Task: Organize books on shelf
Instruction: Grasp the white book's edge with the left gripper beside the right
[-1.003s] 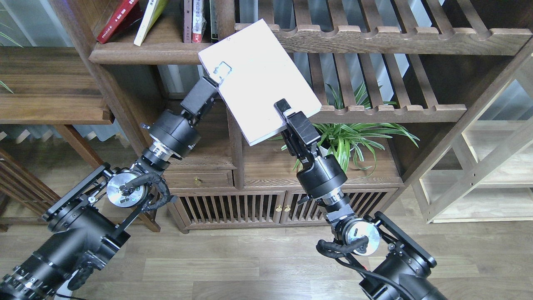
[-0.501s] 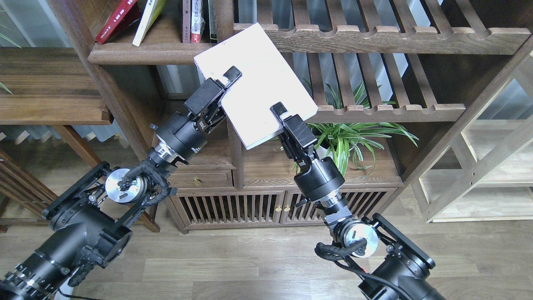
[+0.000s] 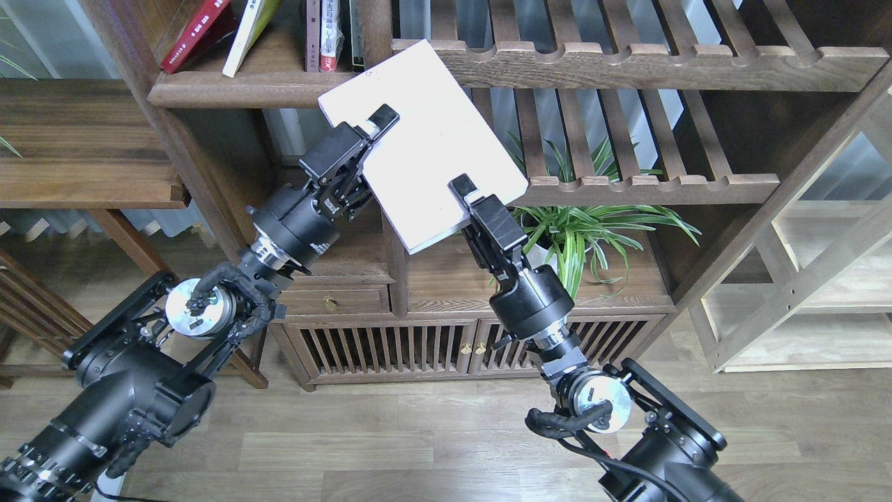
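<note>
The white book [image 3: 425, 139] is held tilted in the air in front of the bookcase, its top corner near the upright post. My left gripper [image 3: 373, 127] is shut on its left edge, one finger [image 3: 384, 116] lying on the cover. My right gripper [image 3: 465, 194] is shut on its lower right edge. The shelf [image 3: 237, 90] is the dark-brown board at the upper left. On it the red book [image 3: 195, 31] and the yellow-green book [image 3: 247, 35] lean to the right, and a few other books [image 3: 324, 35] stand upright by the post.
Two slatted racks [image 3: 627, 63] [image 3: 648, 185] with scalloped rails lie to the right of the book. A green potted plant [image 3: 585, 230] stands below them on a cabinet [image 3: 390, 341] with drawers and barred doors. A light wooden frame [image 3: 801, 279] stands at the far right.
My left gripper has turned at the wrist and closed onto the book's left edge, its finger now on the cover. The book and my right gripper have barely moved.
</note>
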`<state>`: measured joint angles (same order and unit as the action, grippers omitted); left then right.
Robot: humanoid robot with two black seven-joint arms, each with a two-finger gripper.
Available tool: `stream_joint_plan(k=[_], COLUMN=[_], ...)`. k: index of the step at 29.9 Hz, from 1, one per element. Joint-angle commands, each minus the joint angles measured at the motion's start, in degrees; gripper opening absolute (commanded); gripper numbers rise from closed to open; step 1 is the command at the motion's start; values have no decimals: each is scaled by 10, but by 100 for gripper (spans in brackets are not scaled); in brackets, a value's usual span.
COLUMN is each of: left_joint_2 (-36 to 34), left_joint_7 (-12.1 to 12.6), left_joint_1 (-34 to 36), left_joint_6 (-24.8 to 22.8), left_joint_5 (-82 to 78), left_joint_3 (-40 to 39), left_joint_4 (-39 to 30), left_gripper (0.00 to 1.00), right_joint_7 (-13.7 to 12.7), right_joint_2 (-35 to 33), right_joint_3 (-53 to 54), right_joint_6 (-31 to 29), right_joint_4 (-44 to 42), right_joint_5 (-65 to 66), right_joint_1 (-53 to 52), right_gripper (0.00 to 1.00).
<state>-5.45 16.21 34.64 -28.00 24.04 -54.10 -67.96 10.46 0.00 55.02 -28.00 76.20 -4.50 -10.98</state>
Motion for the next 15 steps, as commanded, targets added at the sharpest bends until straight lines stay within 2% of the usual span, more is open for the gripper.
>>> stream_joint_plan(k=[1,4,8,15], left_joint_2=[1,1,6,11], left_joint_7=[-1,-4,-7,-11], left_joint_1=[-3,-6,-11,-15], left_joint_6=[0,0,0,0], left_joint_5=[0,0,0,3], left_joint_3=[2,4,-3,-3], left_joint_4=[-2,-4,-9,-10], left_gripper=[48,38,8,1], right_joint_7=[0,0,0,0], right_joint_2=[0,0,0,0], right_joint_3=[0,0,-1,-2], right_joint_6=[0,0,0,0], right_joint_4=[0,0,0,0], right_joint_5=[-1,0,0,0], right_joint_1=[0,-1,-1,-2], right_gripper=[1,1,1,2])
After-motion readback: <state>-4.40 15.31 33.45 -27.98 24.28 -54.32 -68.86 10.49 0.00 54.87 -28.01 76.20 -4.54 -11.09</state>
